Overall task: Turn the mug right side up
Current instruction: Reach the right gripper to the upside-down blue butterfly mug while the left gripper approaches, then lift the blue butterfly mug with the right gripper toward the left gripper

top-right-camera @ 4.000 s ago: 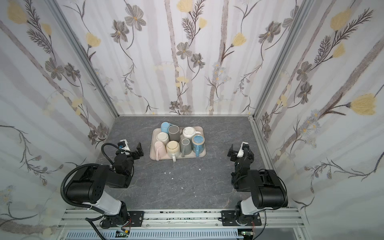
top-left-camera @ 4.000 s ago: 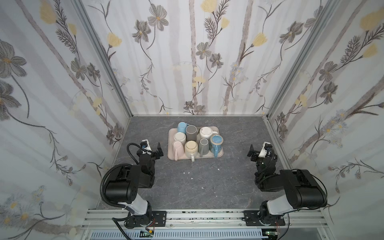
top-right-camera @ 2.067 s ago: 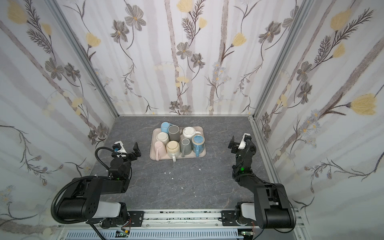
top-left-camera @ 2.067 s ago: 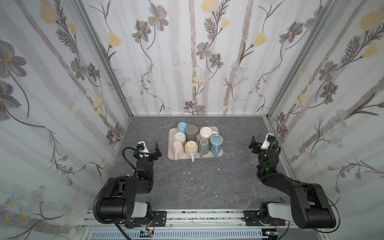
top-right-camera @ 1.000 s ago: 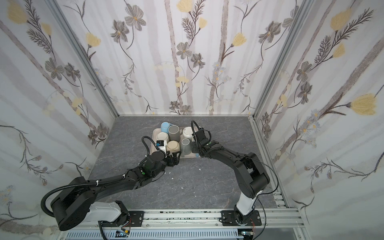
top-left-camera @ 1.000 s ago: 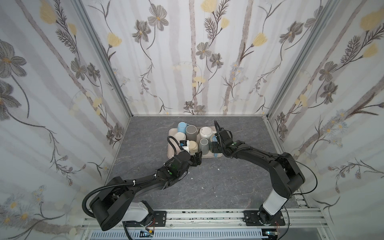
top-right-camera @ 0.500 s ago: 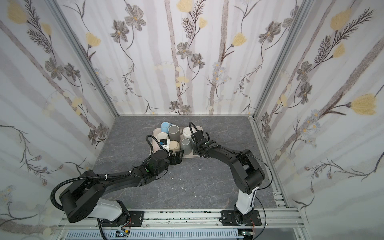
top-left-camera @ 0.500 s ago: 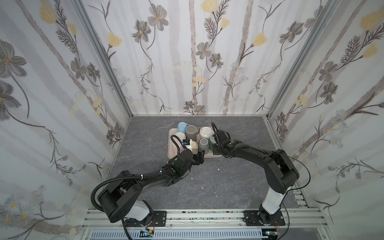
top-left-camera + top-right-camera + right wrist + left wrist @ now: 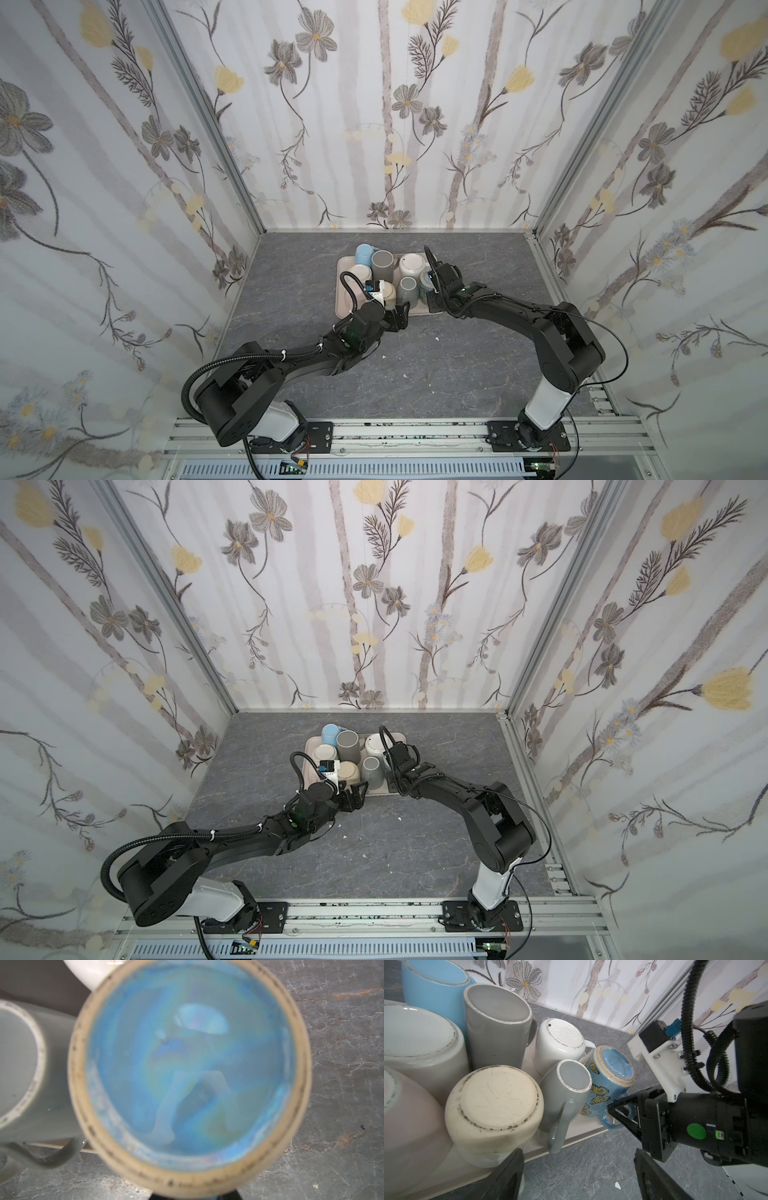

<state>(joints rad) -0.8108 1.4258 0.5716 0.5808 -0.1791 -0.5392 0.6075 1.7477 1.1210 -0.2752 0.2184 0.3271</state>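
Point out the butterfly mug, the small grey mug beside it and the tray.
butterfly mug (image 9: 614,1066): left wrist view, on its upturned blue base.
small grey mug (image 9: 574,1075): left wrist view, on its upturned base.
tray (image 9: 583,1130): left wrist view, on its bare front edge.

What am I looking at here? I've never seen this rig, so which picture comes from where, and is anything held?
Two black robot arms stand at a grey table, each ending in a two-fingered gripper. The two wide pictures come from a paired camera overhead; the close-ups from cameras on the wrists. On the table is a tray of mugs, most bottom up. The right gripper pinches the handle of the butterfly mug, whose blue base fills its wrist view. The left gripper is open and empty, near the tray's front edge.
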